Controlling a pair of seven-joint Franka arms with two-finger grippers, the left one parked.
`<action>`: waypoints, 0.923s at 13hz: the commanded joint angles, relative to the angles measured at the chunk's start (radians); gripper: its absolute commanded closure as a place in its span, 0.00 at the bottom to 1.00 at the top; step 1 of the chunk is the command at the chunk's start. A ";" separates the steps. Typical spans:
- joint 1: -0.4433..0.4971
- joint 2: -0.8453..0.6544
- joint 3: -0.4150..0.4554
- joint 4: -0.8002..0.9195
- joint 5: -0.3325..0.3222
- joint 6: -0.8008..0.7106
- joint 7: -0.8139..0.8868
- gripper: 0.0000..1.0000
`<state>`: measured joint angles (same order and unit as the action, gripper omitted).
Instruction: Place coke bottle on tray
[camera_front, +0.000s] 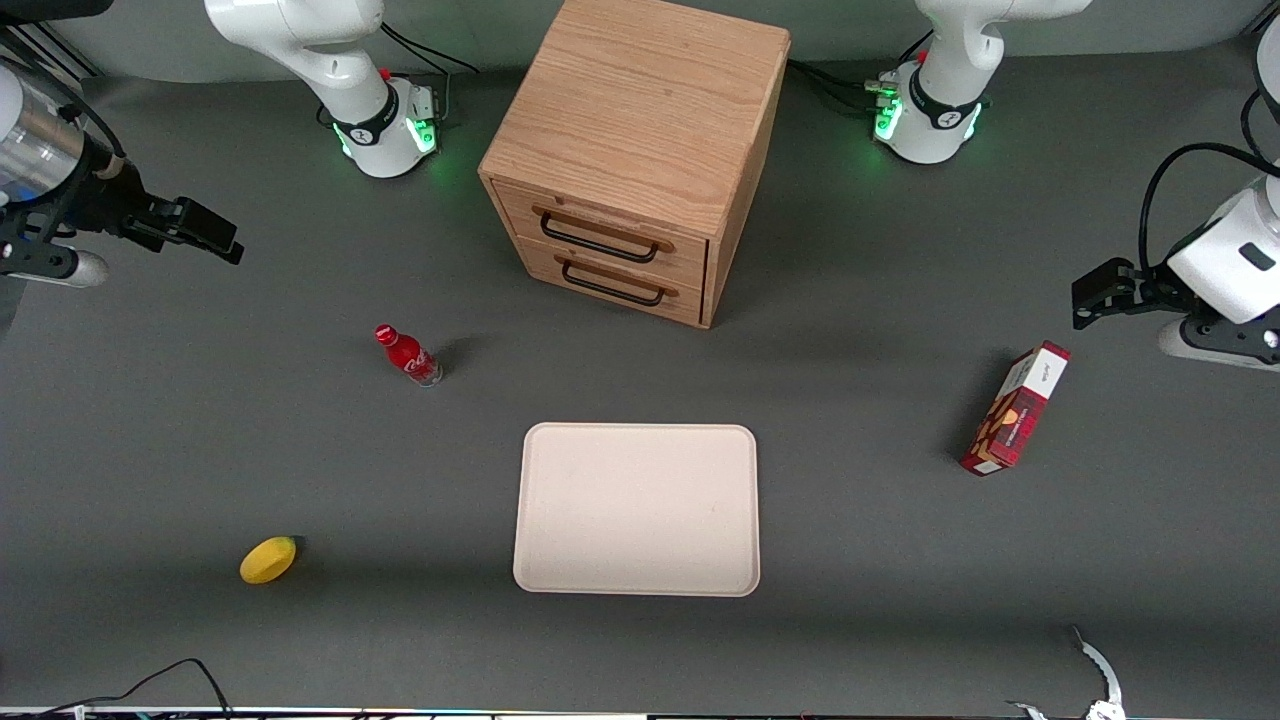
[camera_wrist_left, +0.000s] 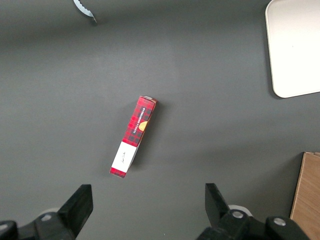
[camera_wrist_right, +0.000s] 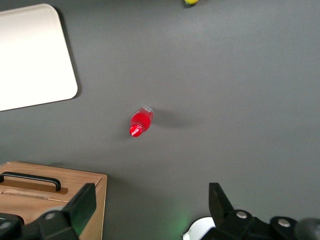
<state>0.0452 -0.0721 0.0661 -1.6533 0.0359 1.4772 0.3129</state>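
The coke bottle (camera_front: 408, 355) is small and red with a red cap and stands upright on the grey table, farther from the front camera than the tray. It also shows in the right wrist view (camera_wrist_right: 140, 121). The tray (camera_front: 637, 508) is a large pale cream-pink rectangle lying flat in front of the wooden drawer cabinet; two corners of it show in the right wrist view (camera_wrist_right: 35, 55). My gripper (camera_front: 200, 232) is open and empty, raised high above the table toward the working arm's end, well apart from the bottle. Its fingers stand wide apart in the right wrist view (camera_wrist_right: 150, 202).
A wooden cabinet (camera_front: 640, 150) with two drawers stands farther from the camera than the tray. A yellow lemon-like fruit (camera_front: 268, 559) lies near the front toward the working arm's end. A red plaid carton (camera_front: 1015, 408) stands toward the parked arm's end.
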 joint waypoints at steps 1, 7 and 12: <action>0.007 0.011 0.047 -0.176 0.041 0.152 0.017 0.00; 0.008 0.083 0.119 -0.558 0.044 0.729 0.100 0.00; 0.007 0.109 0.141 -0.663 0.044 0.853 0.118 0.00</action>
<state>0.0508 0.0584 0.1886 -2.2739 0.0596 2.2920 0.4069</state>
